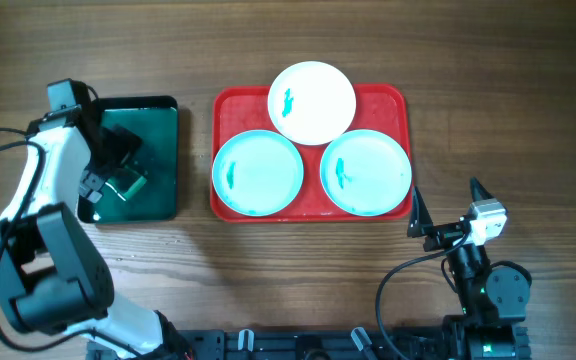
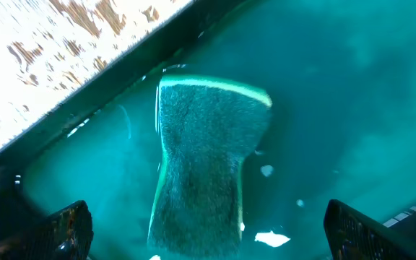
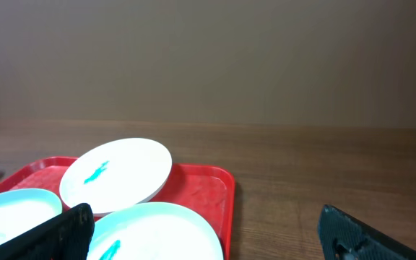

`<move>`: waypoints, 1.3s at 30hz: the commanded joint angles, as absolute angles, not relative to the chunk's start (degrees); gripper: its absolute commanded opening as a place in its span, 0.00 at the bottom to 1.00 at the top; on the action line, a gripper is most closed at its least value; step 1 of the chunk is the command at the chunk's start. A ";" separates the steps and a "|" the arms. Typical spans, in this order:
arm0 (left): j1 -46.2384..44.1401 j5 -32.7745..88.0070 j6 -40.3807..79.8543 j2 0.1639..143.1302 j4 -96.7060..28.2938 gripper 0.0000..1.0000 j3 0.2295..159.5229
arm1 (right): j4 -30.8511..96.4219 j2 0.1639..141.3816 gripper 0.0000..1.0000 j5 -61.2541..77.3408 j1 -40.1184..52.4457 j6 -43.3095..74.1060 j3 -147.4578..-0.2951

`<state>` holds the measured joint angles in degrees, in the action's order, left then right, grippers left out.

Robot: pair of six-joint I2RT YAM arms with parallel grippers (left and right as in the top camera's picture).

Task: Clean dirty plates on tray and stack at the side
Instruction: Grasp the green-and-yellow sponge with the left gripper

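Sponge (image 2: pixel 204 166) centre frame between spread jaws of left gripper (image 2: pixel 209 232): descend straight, pinch narrow waist. Right gripper (image 1: pixel 445 202) lower right, jaws apart, empty.

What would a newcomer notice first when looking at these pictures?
The red tray mid-table, carrying a white plate over its far rim and two aqua plates side by side nearer, all smeared teal. At the left, the left gripper hangs open above a sponge in a green tray.
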<state>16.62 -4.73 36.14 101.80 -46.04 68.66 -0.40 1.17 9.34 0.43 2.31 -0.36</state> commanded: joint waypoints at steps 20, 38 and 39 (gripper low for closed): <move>16.80 -5.43 37.80 109.95 -44.77 0.93 69.32 | -0.58 0.97 1.00 8.91 0.12 3.05 -0.30; 16.80 -5.93 37.71 114.52 -37.06 0.11 69.32 | -0.58 0.97 1.00 8.91 0.12 3.05 -0.30; 16.80 -5.93 37.71 115.09 -37.10 0.05 69.32 | -0.58 0.97 1.00 8.91 0.12 3.03 -0.30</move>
<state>16.67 -6.22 37.78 111.04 -37.67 68.90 -0.40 1.17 9.34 0.43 2.31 -0.36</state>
